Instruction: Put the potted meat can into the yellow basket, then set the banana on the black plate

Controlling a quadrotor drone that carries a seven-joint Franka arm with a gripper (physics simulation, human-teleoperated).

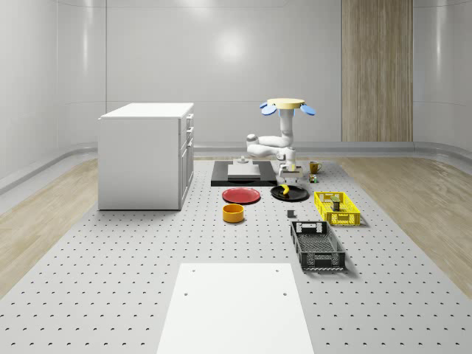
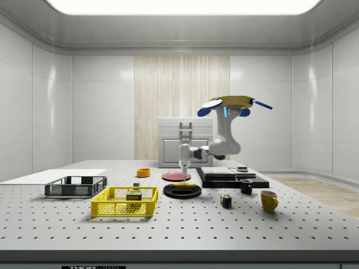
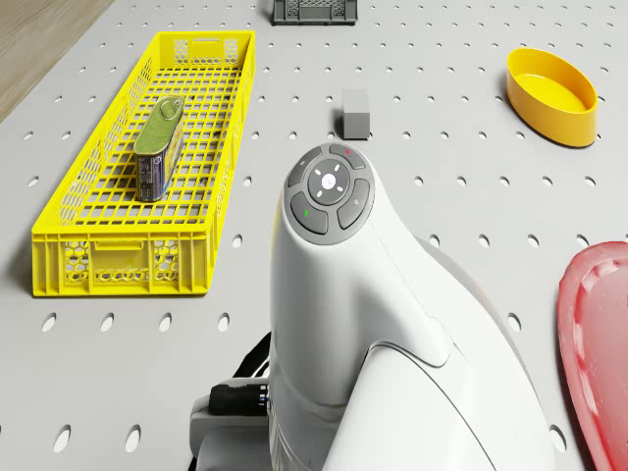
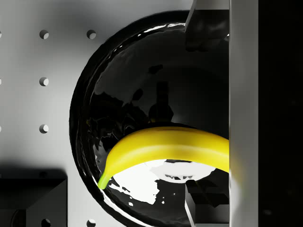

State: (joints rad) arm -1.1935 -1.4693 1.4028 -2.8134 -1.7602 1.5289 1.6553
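While banana [image 4: 165, 146] (curved) lies flat, black plate [image 4: 94, 94]

The banana [image 4: 173, 147] lies curved across the glossy black plate [image 4: 123, 80] on the perforated table [image 4: 33, 61].

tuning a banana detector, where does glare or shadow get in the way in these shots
Wrist view: the glossy black plate throws a bright white glare patch right under the banana, and dark shadow fills one corner. Whole-scene view: soft light blooms on the back wall; the banana is evenly lit. Side view: a ceiling light panel overexposes the top.
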